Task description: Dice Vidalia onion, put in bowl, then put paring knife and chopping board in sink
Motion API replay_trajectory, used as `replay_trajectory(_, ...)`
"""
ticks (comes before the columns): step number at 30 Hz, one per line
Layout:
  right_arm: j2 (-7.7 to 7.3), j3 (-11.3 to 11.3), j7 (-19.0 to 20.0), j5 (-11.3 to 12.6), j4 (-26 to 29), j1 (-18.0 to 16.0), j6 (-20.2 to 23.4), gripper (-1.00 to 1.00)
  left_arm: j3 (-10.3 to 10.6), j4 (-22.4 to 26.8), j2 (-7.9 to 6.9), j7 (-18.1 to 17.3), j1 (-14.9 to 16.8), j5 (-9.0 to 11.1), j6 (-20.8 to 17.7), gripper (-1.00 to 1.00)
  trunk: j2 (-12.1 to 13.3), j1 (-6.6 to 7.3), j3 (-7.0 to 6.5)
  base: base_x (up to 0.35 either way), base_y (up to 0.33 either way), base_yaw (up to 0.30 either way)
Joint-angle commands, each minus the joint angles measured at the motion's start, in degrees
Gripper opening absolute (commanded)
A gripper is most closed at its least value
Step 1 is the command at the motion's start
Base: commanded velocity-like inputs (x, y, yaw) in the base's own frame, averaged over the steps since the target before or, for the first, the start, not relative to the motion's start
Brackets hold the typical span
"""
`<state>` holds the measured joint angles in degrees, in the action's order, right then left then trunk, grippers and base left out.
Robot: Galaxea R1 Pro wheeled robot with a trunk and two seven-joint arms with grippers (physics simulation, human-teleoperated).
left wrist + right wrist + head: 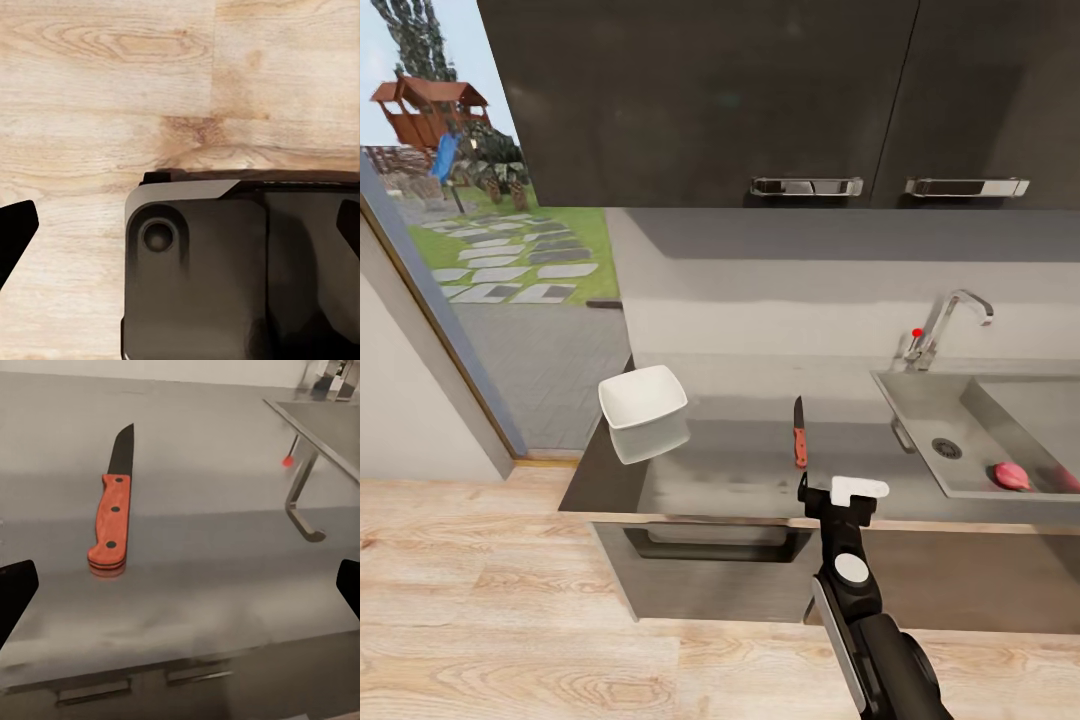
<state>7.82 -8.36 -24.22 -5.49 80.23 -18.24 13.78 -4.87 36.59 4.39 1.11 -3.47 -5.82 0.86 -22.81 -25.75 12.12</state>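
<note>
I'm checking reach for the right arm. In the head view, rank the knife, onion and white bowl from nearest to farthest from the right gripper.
From the right gripper:
1. Red-handled dark-bladed paring knife, on the countertop just beyond it.
2. Pinkish-red round onion, in the steel sink to its right.
3. White squarish bowl, far left on the countertop.

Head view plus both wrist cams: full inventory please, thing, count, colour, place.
bowl: 1, white, left end of the countertop
knife: 1, dark blade, red-orange handle, lying on the countertop between bowl and sink
onion: 1, pinkish-red, in the sink beside the drain
tap: 1, chrome with red knob, behind the sink
upper cabinets: dark, two metal handles, above the countertop
floor: light wood, in front of the cabinets
window: left, garden and playhouse outside
right end effector: open, at the countertop's front edge, facing the knife
left end effector: open, over the floor and a dark robot part
</note>
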Motion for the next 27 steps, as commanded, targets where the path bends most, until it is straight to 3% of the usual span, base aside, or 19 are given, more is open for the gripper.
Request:
replay_trajectory(1,0.00,-0.08,-0.21,-0.58,0.03,-0.05,0.53,1.00,-0.26,0.08,0.07,0.03,-0.02,-0.60,0.09,1.00,-0.11,-0.03,0.10,0.000,0.000,0.000)
replay_trajectory(16,0.00,-0.10,-0.21,-0.58,-0.04,-0.05,0.48,1.00,-0.31,0.07,0.08,0.03,-0.02,-0.60,0.05,1.00,-0.11,-0.03,0.10,0.016,0.000,0.000)
replay_trajectory(27,-0.07,-0.17,-0.21,-0.58,-0.09,-0.05,-0.36,1.00,-0.32,0.14,0.09,0.03,0.01,-0.60,0.09,1.00,-0.11,-0.03,0.10,0.261,0.000,0.000)
